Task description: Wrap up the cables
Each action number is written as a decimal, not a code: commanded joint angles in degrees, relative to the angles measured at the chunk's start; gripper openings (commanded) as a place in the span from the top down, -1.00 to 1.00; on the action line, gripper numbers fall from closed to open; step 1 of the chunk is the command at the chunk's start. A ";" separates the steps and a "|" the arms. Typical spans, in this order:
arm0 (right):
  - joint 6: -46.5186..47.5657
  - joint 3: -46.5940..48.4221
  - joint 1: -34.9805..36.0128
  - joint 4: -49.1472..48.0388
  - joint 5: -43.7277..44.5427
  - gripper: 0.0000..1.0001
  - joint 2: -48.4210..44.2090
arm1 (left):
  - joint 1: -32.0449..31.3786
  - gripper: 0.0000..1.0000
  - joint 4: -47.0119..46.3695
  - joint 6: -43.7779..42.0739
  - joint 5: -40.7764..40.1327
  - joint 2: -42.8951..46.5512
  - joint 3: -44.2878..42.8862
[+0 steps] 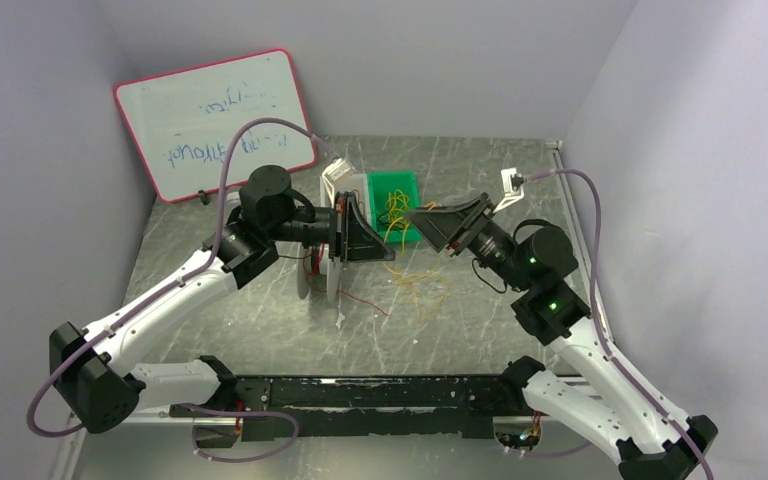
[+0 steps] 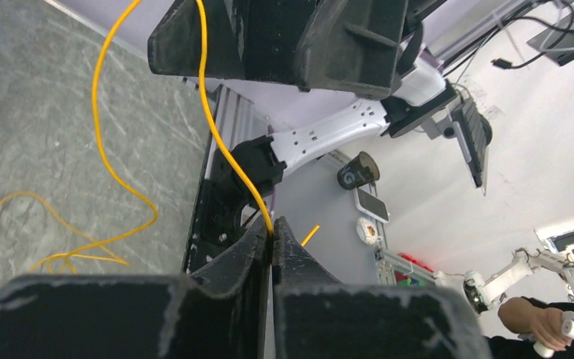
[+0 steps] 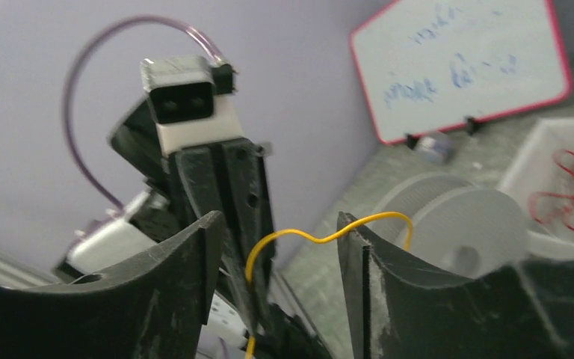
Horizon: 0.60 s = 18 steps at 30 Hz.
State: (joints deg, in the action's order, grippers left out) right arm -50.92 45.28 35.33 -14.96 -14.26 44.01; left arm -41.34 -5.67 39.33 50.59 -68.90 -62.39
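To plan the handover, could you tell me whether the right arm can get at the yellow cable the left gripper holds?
Probably yes: the right gripper is open, and the yellow cable crosses the gap between its jaws, with nothing blocking it.

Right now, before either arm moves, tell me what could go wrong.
1. The left gripper pinches the yellow cable only at its very tip, so a tug may pull it free.
2. The right gripper is open, with the cable merely crossing between its jaws, so it could slip out.
3. Its slack loops on the table might snag when pulled.
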 commanded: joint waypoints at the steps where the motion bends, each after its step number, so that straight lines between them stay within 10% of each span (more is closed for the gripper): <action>1: 9.87 2.22 0.20 16.95 0.66 -0.27 -2.34 | 0.21 0.86 6.16 -3.91 -0.19 1.69 0.04; 18: 35.30 6.72 0.18 37.71 -16.85 -0.44 -4.82 | 0.18 0.86 24.31 -12.16 -4.37 3.10 -0.21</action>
State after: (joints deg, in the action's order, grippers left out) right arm -24.60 48.71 35.33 20.16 -24.32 40.25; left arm -41.34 12.51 29.98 47.35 -67.61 -62.39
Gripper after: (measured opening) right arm 0.720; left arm 0.078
